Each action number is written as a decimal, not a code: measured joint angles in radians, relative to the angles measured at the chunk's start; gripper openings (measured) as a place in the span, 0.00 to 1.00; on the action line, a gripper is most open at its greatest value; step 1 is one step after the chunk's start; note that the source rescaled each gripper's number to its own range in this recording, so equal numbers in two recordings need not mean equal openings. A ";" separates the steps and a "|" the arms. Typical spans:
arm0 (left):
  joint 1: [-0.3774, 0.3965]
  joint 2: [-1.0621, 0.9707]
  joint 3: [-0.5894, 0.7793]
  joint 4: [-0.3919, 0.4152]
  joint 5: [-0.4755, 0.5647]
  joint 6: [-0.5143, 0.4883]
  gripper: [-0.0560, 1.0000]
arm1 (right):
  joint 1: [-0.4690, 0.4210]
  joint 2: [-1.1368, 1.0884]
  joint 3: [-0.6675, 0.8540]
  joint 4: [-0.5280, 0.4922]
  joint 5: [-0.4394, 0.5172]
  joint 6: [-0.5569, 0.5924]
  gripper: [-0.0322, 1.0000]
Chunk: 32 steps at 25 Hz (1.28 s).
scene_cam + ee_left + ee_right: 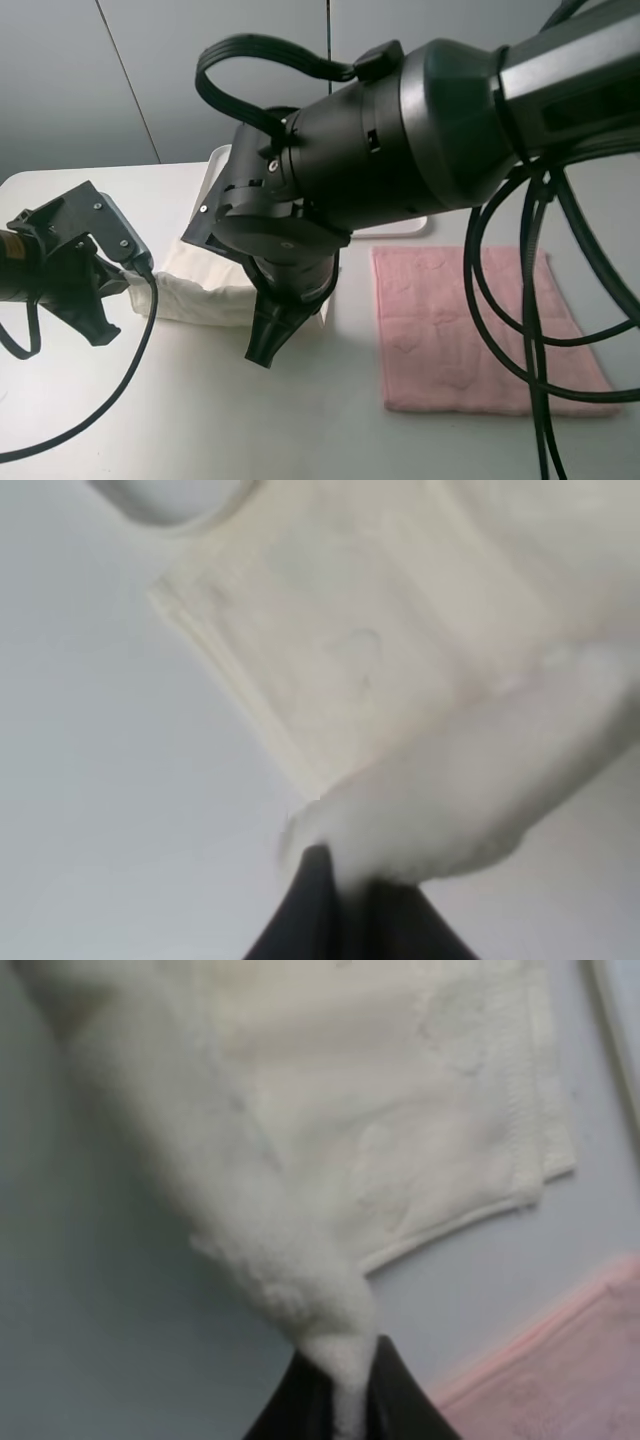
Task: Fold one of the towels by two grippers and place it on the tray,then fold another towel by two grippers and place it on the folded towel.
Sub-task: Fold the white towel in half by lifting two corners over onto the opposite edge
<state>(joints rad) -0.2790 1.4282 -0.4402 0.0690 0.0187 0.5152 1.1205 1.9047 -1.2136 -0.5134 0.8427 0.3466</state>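
Observation:
The cream towel (205, 288) lies partly folded on the table in front of the tray (400, 229), which the right arm mostly hides. My left gripper (118, 290) is shut on the towel's left edge. In the left wrist view, its black fingertips (325, 905) pinch a lifted fold of the cream towel (380, 660). My right gripper (268, 345) is shut on the towel's near right part, and the right wrist view shows its fingertips (395, 1395) clamped on a raised strip of the cream towel (400, 1110). The pink towel (470, 330) lies flat to the right, untouched.
The bulky right arm (430, 120) and its looping black cables (520, 300) hang over the pink towel and the table's right side. A cable from the left arm (110, 395) trails across the near left of the white table. A corner of the pink towel (560, 1360) shows beside the right gripper.

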 joint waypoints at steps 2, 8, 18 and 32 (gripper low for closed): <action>0.000 0.000 0.000 -0.006 -0.019 -0.004 0.06 | 0.000 0.000 0.000 -0.036 -0.002 0.052 0.03; 0.000 0.006 0.000 -0.020 -0.082 -0.010 0.06 | 0.000 0.006 0.000 -0.121 -0.009 0.143 0.03; 0.000 0.114 -0.018 -0.092 -0.169 -0.010 0.06 | -0.055 0.032 0.000 -0.179 -0.050 0.220 0.03; 0.000 0.247 -0.152 -0.135 -0.152 -0.010 0.06 | -0.180 0.036 0.000 -0.096 -0.201 0.234 0.03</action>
<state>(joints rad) -0.2790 1.6747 -0.5920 -0.0658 -0.1334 0.5048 0.9401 1.9410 -1.2136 -0.6092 0.6414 0.5806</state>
